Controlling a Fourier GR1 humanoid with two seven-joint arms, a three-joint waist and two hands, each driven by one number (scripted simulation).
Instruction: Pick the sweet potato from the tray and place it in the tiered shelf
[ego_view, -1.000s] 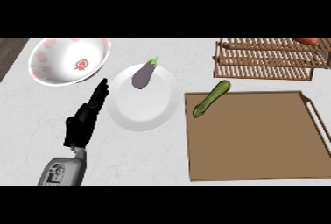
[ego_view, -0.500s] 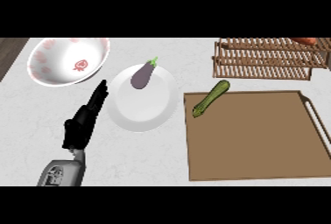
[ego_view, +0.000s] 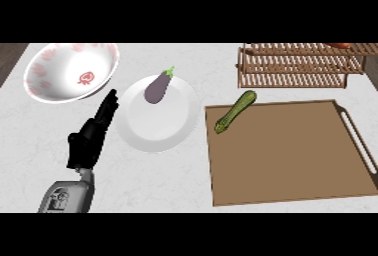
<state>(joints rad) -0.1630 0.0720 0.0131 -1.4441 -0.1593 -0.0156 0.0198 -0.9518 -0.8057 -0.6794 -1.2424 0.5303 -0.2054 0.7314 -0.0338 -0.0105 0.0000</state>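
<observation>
A brown tray (ego_view: 295, 165) lies at the right of the counter, with a green zucchini (ego_view: 235, 112) resting over its far left corner. The wooden tiered shelf (ego_view: 299, 65) stands at the back right. A small orange-red piece, probably the sweet potato (ego_view: 339, 45), shows on the shelf's top tier at the upper edge of the view. My left hand (ego_view: 90, 137) rests open on the counter left of the white plate, fingers straight and pointing away. My right hand is out of view.
A white plate (ego_view: 159, 125) in the middle carries a purple eggplant (ego_view: 157, 88). A white bowl with pink markings (ego_view: 70, 71) sits at the back left. The tray has a handle (ego_view: 356, 140) on its right side.
</observation>
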